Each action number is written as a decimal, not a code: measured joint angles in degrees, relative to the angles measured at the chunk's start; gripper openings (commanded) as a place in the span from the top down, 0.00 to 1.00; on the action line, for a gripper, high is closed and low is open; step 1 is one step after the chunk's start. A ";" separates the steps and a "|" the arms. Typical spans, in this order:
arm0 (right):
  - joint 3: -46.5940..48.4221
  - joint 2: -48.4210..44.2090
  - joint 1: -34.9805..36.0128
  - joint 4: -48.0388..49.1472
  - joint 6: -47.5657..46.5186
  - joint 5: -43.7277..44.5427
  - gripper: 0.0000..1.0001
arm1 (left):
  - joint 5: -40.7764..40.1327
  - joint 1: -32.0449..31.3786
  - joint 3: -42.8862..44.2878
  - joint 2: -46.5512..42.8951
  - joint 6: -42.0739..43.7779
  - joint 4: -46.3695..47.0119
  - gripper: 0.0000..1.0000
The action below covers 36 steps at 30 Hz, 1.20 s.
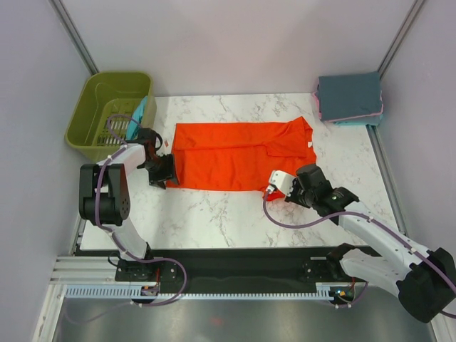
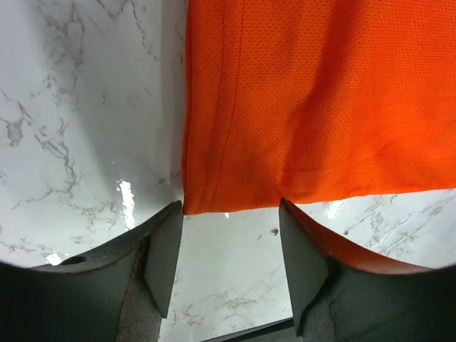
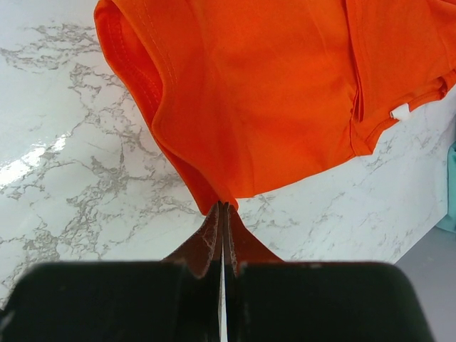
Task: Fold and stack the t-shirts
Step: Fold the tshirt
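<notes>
T-shirt of bright orange-red cloth (image 1: 239,157), flat on marble bench (image 1: 214,214), long axis running away from olive-green plastic basket (image 1: 89,121). Left jaws spread, straddling hem corner nearest basket. Right jaws pressed together, pinching near edge at end farthest from basket.

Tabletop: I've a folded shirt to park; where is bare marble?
Widest: the near strip of table, in front of the orange t-shirt. A narrower band runs behind it, between basket and folded stack. Those far corners are crowded.
</notes>
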 measured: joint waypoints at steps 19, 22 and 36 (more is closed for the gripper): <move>-1.44 -3.15 -5.38 0.00 2.93 -0.02 1.00 | 0.00 0.00 0.13 -1.18 0.33 0.42 0.98; -1.44 -3.52 -6.49 0.00 3.41 -0.11 1.00 | 0.02 0.00 -0.09 -3.82 0.35 0.37 0.98; 5.88 -3.43 -9.01 -0.90 4.90 -0.11 1.00 | 2.34 0.00 -0.96 -13.90 0.42 -0.66 0.98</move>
